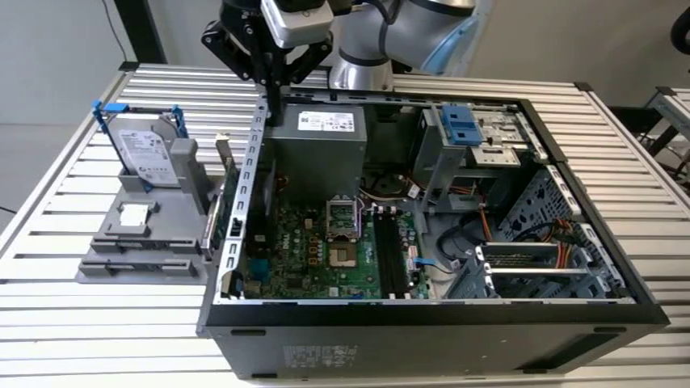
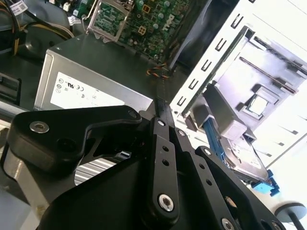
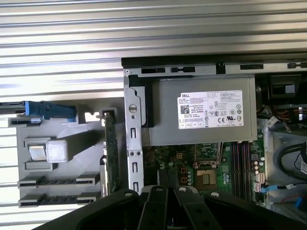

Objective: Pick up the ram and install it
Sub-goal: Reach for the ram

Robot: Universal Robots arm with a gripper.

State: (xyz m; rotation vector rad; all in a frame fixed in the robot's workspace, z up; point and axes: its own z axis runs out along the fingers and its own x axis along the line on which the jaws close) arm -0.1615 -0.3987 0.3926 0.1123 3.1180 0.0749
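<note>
Gripper (image 1: 275, 118), fingers pressed together, load untellable, above power supply (image 1: 318, 153) beside chassis rear wall (image 1: 255, 170); advisable: keep clear of that wall.

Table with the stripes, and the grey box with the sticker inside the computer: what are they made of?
The table looks like bare metal, probably aluminium: silvery ribbed slats that catch the light. The grey box looks like dull sheet metal: flat, thin, folded panels under a paper label.
</note>
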